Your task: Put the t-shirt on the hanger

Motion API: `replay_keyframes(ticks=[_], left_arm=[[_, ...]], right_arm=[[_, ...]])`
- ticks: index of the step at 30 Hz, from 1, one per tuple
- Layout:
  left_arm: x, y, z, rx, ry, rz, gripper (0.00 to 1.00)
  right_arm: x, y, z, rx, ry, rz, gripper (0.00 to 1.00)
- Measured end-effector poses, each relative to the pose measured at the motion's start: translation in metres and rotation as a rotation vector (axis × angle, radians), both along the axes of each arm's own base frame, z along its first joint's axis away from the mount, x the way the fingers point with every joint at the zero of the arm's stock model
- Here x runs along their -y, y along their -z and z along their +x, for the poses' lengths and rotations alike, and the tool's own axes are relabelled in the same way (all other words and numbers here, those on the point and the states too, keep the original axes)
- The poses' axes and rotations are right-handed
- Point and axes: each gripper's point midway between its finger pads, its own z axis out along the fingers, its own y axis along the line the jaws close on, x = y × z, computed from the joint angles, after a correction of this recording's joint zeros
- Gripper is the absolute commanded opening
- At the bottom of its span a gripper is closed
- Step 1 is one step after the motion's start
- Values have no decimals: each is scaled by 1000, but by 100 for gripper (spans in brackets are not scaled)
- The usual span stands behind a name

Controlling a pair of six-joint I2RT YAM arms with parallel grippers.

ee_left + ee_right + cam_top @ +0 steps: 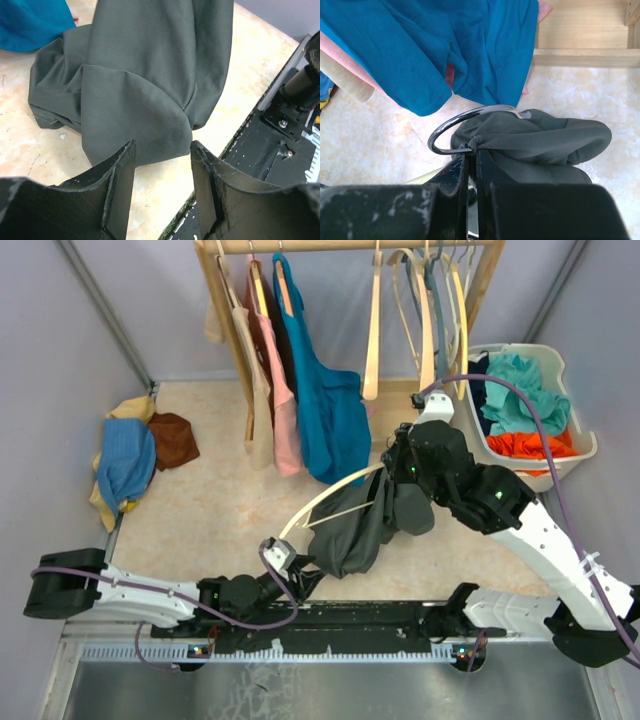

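The dark grey t-shirt (pixel 360 530) hangs bunched from the pale wooden hanger (pixel 320 502), held tilted over the middle of the table. My right gripper (pixel 397 472) is shut at the base of the hanger's silver hook (pixel 470 116), with the t-shirt (pixel 545 142) gathered against the right gripper (pixel 472 152). My left gripper (pixel 303 580) lies low at the near edge, just below the shirt's bottom. In the left wrist view the left gripper (pixel 162 150) is open, and the t-shirt (pixel 140 90) has its lowest fold right at the fingertips (pixel 127 155), not pinched.
A wooden rack at the back carries a teal shirt (pixel 330 410), a pink garment (pixel 285 415) and several empty hangers (pixel 430 320). A white basket (pixel 585 445) of clothes stands at the right, a clothes pile (pixel 130 455) at the left. A black rail (pixel 340 625) runs along the near edge.
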Motion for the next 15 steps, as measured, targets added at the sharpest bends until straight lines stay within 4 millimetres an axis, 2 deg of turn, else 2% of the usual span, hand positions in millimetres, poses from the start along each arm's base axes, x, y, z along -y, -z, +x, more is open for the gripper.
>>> replay_keyframes(ticks=[6, 15], left_arm=[[8, 7, -2, 68, 23, 58, 54], [30, -3, -1, 156, 28, 76, 55]], right_arm=[[-1, 0, -1, -10, -8, -4, 0], [-4, -2, -2, -16, -19, 9, 0]])
